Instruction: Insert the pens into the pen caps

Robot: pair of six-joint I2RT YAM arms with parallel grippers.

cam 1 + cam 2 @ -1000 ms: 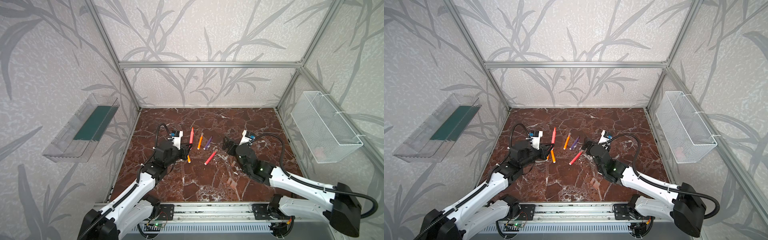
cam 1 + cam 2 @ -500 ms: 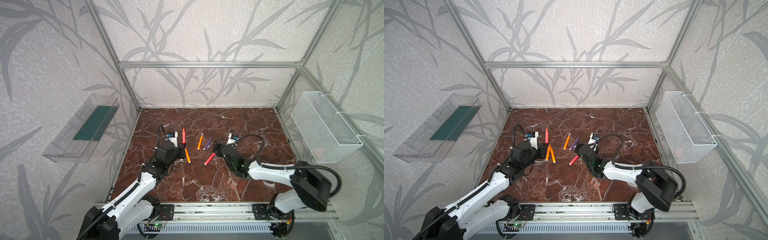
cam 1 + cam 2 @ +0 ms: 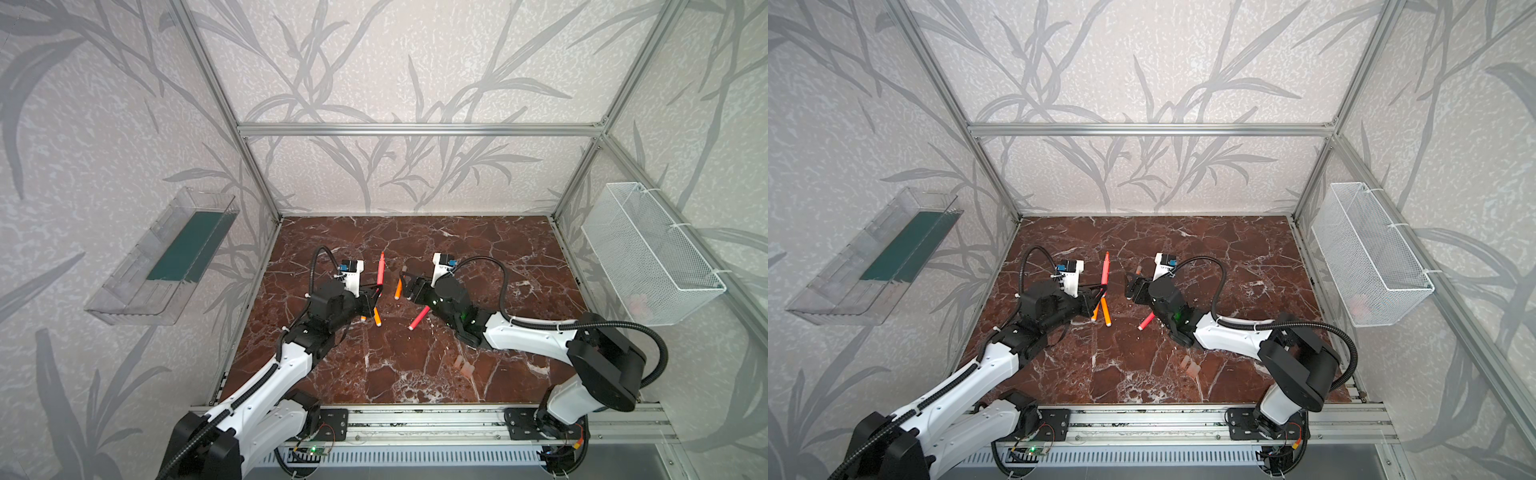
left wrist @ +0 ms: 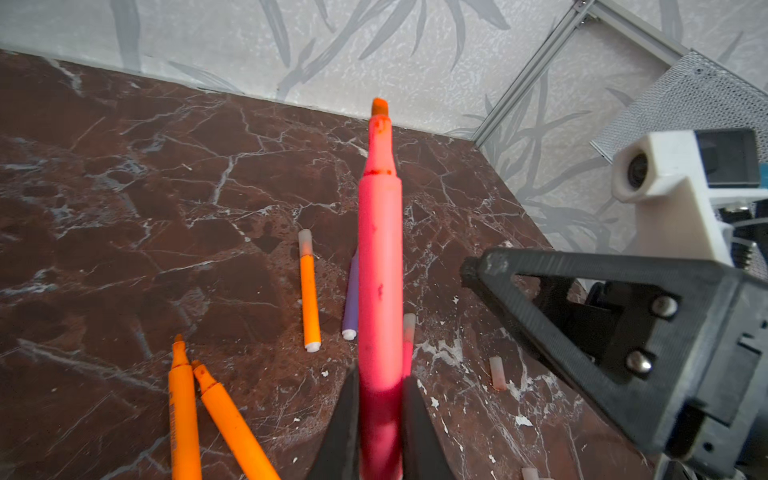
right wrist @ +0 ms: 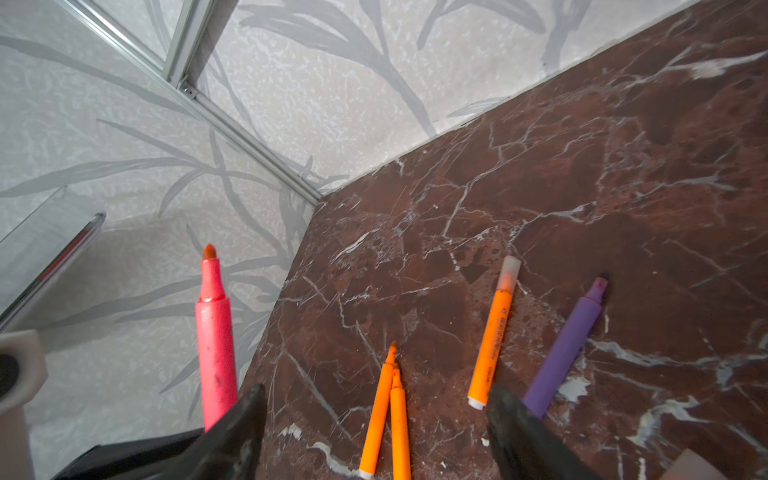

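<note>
While your left gripper (image 4: 380, 386) clamps a red-pink marker pen (image 4: 380, 249) by its butt, tip up above the dark marble table (image 3: 478, 249), the capping step lacks a cap. Below your left gripper lie two bare orange pens (image 4: 183, 415); rightward lie one capped orange pen (image 4: 308, 291) and one bare purple pen (image 5: 565, 349). Your right gripper (image 5: 376, 392) hangs wide and empty above them. Beyond lies a second red-pink pen (image 3: 417, 319), seemingly capped. That makes six pens. Next, you likely bring your right gripper beside the held pen and close it there.
</note>
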